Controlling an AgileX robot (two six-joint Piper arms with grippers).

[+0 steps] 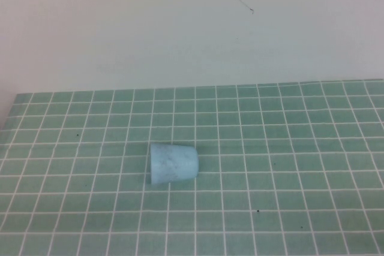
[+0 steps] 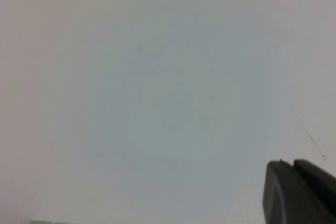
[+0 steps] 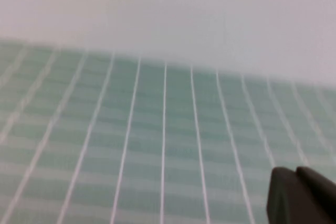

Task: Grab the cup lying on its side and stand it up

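The light-blue cup point(image 1: 173, 163) lies on its side on the green grid mat point(image 1: 288, 148), a little left of the middle. Its wider mouth end points left and its narrower base points right. Neither arm shows in the high view. In the left wrist view my left gripper point(image 2: 293, 162) shows only as two dark fingertips pressed together, empty, facing the blank white wall. In the right wrist view my right gripper point(image 3: 295, 170) also shows two dark fingertips pressed together, empty, above the mat point(image 3: 157, 140). The cup is out of both wrist views.
A white wall point(image 1: 180, 28) rises behind the mat's far edge. A thin dark mark point(image 1: 240, 1) is on the wall. The mat around the cup holds nothing else.
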